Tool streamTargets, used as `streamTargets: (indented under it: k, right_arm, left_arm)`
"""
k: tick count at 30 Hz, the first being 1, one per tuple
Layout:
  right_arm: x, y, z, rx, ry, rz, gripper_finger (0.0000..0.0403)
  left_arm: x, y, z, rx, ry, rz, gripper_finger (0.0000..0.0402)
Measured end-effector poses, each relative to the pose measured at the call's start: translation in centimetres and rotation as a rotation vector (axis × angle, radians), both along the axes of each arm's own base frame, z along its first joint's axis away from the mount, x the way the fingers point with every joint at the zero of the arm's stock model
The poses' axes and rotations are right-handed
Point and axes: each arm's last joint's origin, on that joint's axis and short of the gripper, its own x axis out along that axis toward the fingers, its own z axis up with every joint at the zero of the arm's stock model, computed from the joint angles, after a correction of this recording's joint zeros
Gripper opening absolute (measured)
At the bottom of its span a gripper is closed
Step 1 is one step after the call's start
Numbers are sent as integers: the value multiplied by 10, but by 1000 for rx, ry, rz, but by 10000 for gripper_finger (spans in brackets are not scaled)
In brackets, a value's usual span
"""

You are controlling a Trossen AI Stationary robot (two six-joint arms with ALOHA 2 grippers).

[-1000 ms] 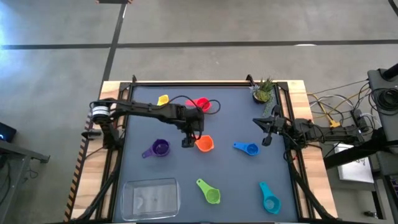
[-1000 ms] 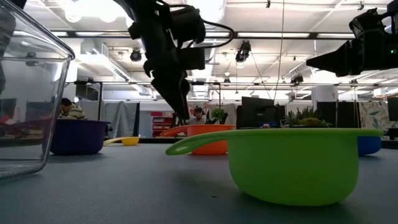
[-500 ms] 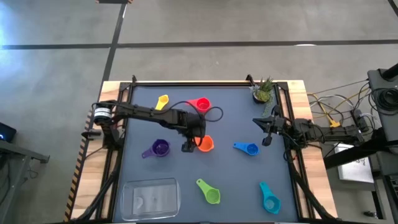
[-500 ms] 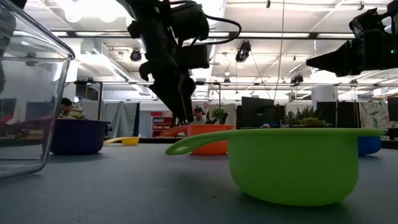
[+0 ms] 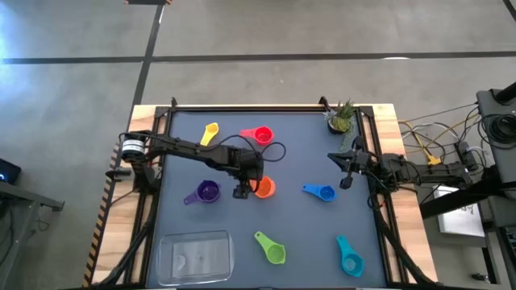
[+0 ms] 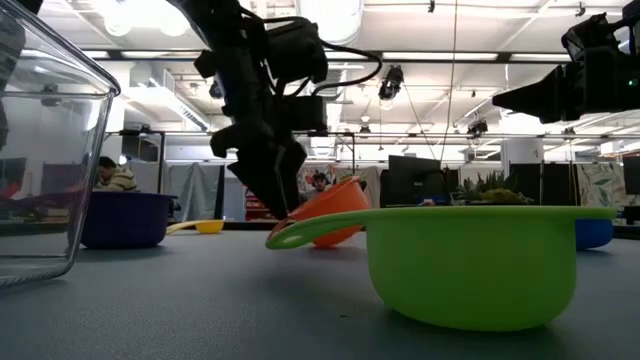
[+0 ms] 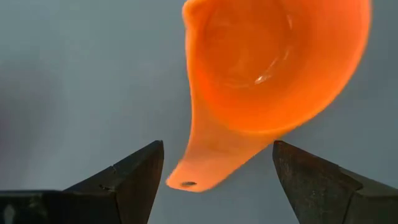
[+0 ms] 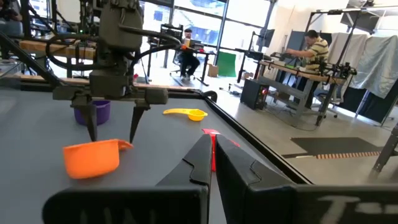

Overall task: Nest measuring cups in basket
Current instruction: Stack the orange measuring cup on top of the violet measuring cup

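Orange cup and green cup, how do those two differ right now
The orange cup is tilted, one side lifted off the table; the green cup sits flat and upright.

The orange cup lies mid-table with its handle between the open fingers of the left gripper; the green cup lies nearer the front edge, beside the basket, with no gripper near.

Both are small handled scoops outside the basket.

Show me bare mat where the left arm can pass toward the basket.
Bare mat lies between the purple cup and green cup, just beyond the basket. Crowded: the left gripper at the orange cup, with the red cup behind.
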Motion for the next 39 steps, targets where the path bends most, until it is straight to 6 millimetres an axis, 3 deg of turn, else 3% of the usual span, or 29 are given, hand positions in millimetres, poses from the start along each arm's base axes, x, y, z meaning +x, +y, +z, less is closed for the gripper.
streamTargets:
  k: [20, 30, 35, 39]
  right_arm:
    - [0, 0, 0, 0, 0, 0, 9]
    - [0, 0, 0, 0, 0, 0, 9]
    - [0, 0, 0, 0, 0, 0, 9]
    - [0, 0, 0, 0, 0, 0, 9]
  left_arm:
    - [9, 2, 9, 54, -85, -42, 283]
    - [14, 2, -11, 45, -42, -46, 281]
    - [14, 2, -15, 43, -34, -44, 257]
    - [14, 2, -12, 44, -44, -44, 209]
